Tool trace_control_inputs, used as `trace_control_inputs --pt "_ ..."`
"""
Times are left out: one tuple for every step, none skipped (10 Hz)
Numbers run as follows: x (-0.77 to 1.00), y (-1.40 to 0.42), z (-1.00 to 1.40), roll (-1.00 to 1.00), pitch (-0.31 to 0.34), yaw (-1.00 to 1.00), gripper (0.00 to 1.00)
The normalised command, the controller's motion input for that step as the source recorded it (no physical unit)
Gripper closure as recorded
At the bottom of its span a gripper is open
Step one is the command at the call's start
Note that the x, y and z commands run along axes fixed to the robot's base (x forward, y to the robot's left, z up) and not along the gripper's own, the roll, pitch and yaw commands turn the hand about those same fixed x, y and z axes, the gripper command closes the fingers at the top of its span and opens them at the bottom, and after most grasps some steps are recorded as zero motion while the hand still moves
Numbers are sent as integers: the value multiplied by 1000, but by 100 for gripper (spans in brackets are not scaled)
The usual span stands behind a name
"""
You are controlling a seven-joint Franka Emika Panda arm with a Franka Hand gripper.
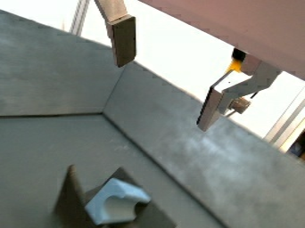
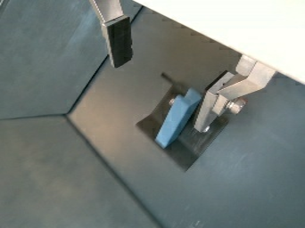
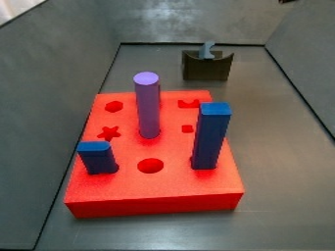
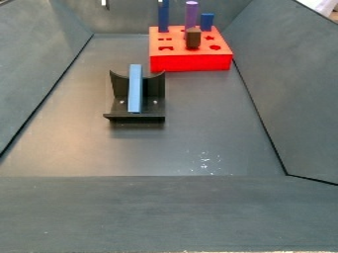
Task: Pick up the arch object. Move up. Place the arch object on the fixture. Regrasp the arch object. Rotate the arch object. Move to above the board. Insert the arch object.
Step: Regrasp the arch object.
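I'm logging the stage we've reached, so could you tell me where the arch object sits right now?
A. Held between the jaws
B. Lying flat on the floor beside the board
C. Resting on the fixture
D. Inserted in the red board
C. The arch object rests on the fixture, while the gripper hangs open above it, holding nothing.

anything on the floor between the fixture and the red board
No. In a side view the grey floor between the fixture, which holds the arch object, and the board is bare. The open gripper is above the fixture.
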Motion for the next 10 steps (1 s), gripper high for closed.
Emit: trace_control_inputs --pt "90 -42 -13 879 158 149 0" --pt "89 -43 -13 689 140 163 0" --pt "89 -44 -14 499 117 175 0" --pt "88 -32 -9 331 94 183 0" --pt "73 -28 -2 215 49 185 0" --pt "31 74 -1000 201 -24 136 0" --pt "33 73 -1000 192 -42 124 0" --pt "42 67 -1000 162 -68 104 0" --pt "52 62 -1000 110 -89 76 0" --pt "57 61 -1000 86 -97 57 0"
